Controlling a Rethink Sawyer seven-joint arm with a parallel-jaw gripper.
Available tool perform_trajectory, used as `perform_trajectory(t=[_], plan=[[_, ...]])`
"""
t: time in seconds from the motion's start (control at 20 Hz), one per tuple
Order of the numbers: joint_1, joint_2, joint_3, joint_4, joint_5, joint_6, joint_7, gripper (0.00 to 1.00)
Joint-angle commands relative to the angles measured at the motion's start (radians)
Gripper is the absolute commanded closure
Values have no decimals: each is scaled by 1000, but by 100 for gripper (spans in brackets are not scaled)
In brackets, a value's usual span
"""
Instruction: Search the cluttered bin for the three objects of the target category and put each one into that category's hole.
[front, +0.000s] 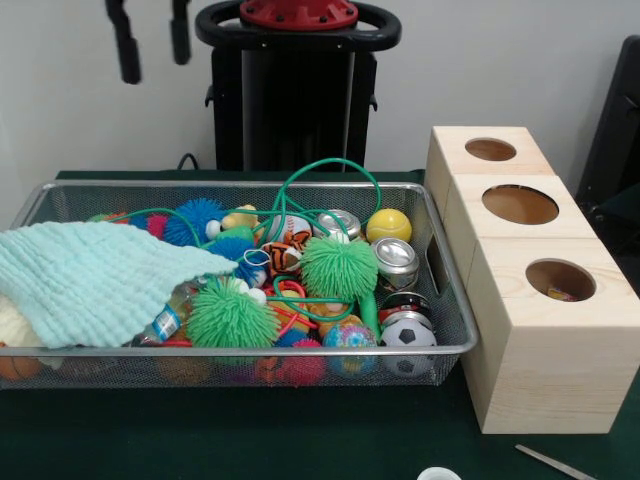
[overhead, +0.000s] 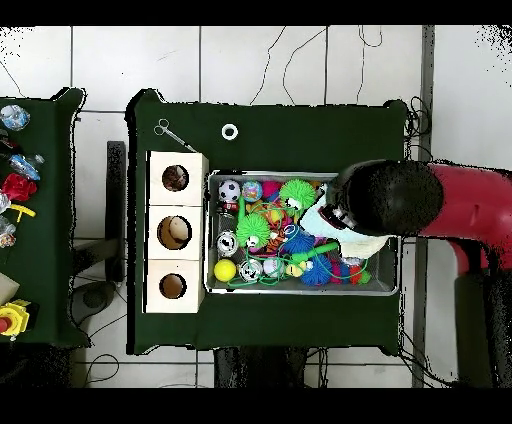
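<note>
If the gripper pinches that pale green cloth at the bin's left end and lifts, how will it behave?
The cloth looks soft and floppy: it drapes over the bin rim, so it would probably sag and trail. Its waffle texture should grip well. It overlaps a plastic bottle and lies by a green spiky ball, so lifting may disturb them.

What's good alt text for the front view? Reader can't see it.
A wire mesh bin on a dark green table holds a jumble of toys: spiky green balls, a soccer ball, a yellow ball, metal cans, and a pale green cloth on the left. A wooden three-hole box stands beside it, and the open gripper hangs above.
</note>
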Motion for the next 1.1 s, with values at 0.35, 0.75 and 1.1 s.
perform_trajectory(t=[0.35,0.75,1.1], plan=[[92,130,-103,210,80,-327,331,0],[91,190,-123,182,30,-288,146,0],[90,219,-122,185,-39,-299,43,0]])
